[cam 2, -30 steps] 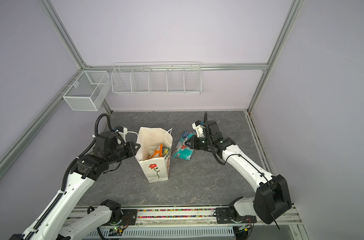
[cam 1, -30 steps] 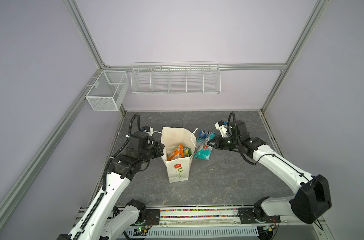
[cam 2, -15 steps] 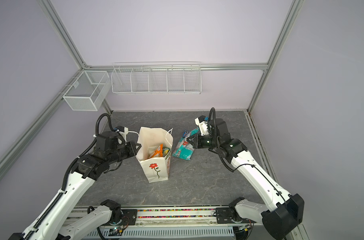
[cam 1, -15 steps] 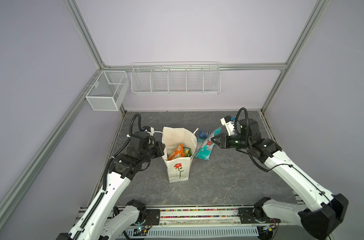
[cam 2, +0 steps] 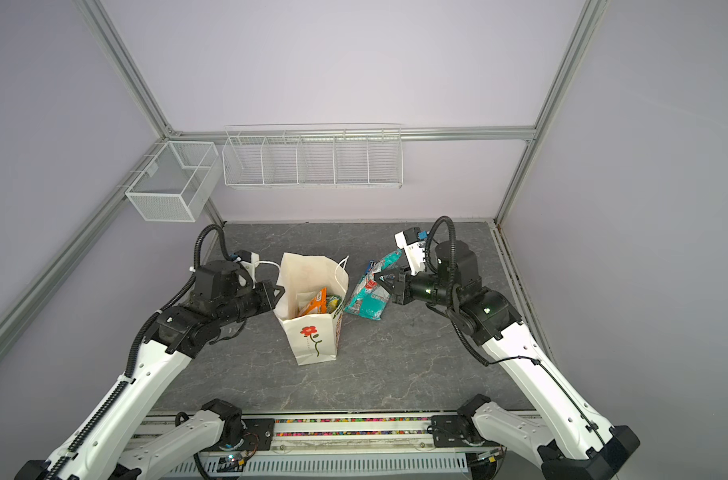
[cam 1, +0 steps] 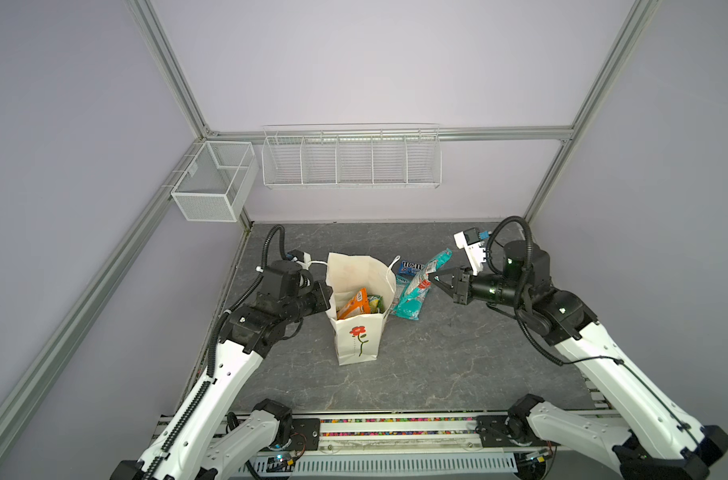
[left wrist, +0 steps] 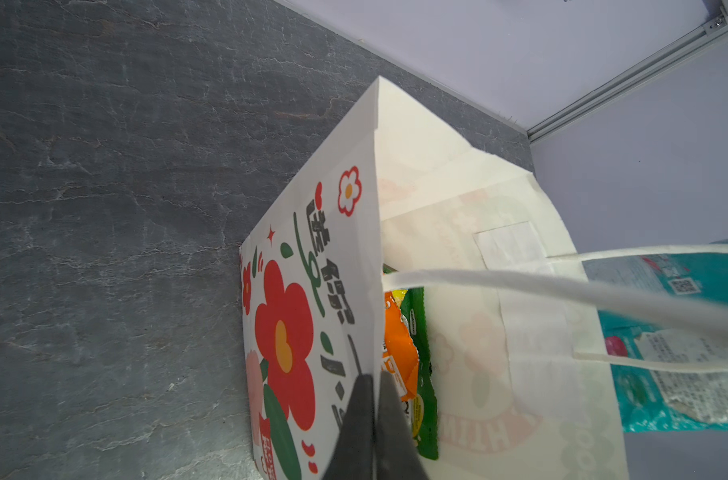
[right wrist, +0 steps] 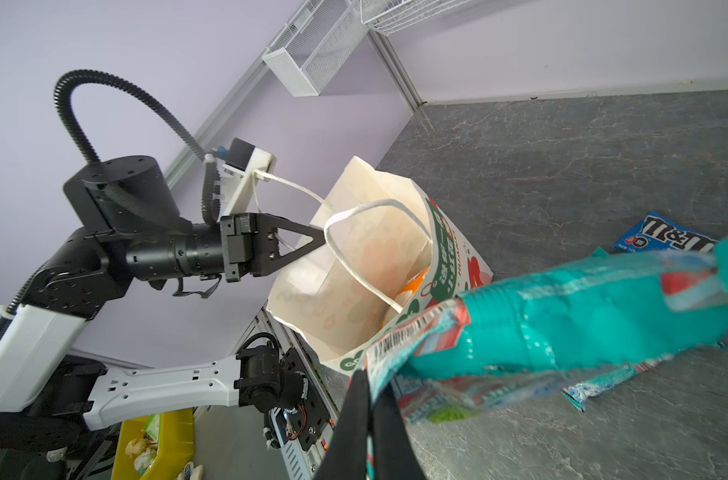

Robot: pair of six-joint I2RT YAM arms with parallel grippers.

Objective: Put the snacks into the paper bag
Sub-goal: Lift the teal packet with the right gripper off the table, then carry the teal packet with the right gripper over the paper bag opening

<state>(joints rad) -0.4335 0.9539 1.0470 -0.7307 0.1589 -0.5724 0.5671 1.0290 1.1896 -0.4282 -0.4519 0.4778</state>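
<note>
The white paper bag [cam 1: 356, 332] [cam 2: 312, 336] with the red flower stands open on the table. My left gripper [cam 1: 331, 297] [cam 2: 281, 291] [left wrist: 373, 380] is shut on its left wall at the rim. Inside it lie an orange bag [cam 1: 354, 305] [left wrist: 399, 349] and a green bag [left wrist: 422, 361]. Just right of the paper bag, my right gripper [cam 1: 432, 277] [cam 2: 379, 279] [right wrist: 370, 374] is shut on the edge of the teal bag [cam 1: 414, 295] [cam 2: 368, 297] [right wrist: 582, 324]. The teal bag's upper end is raised and its lower end hangs near the table. A blue M&M's pack [cam 1: 412, 267] [right wrist: 665, 239] lies behind it.
A mesh basket [cam 1: 212, 191] hangs on the left wall and a long wire rack [cam 1: 349, 160] on the back wall. The arms' base rail [cam 1: 395, 428] runs along the table's front edge. A yellow bin [right wrist: 154, 440] sits below the table edge in the right wrist view.
My right arm has risen and drawn back to the right, lifting the teal bag's upper end off the table. The left arm and the paper bag have stayed still.
</note>
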